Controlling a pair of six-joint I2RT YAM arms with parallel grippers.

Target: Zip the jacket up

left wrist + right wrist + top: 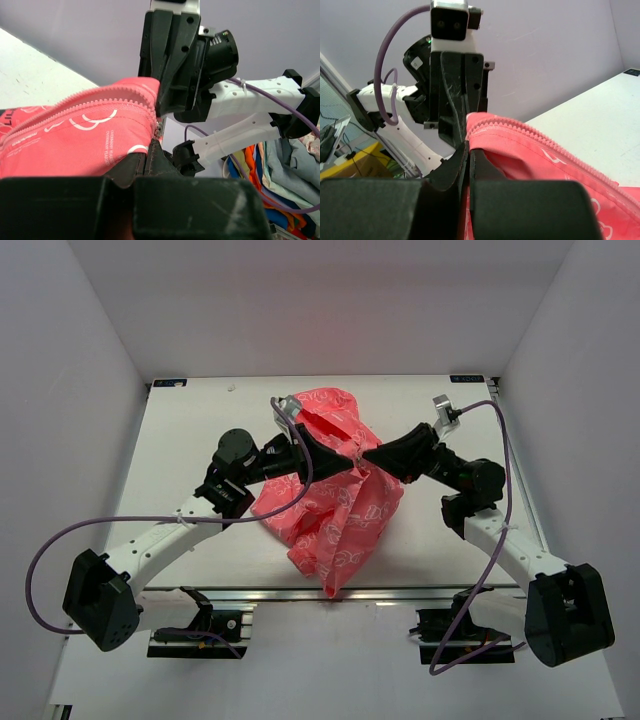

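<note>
Jacket (335,505): heaped mid bench (180,440), zipper (95,103) edge raised.
Left fingers (348,463): clenched on that edge.
Right fingers (369,454): clenched on it too, tip to tip with left.

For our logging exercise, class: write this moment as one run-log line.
jacket: bunched, draped from both grippers | left gripper: shut on jacket beside zipper | right gripper: shut on same edge, facing left gripper

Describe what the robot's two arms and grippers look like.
The left arm and right arm match: white links, bulky black joints. The left gripper and right gripper are black tapering wedges. A purple cable loops along each.
</note>
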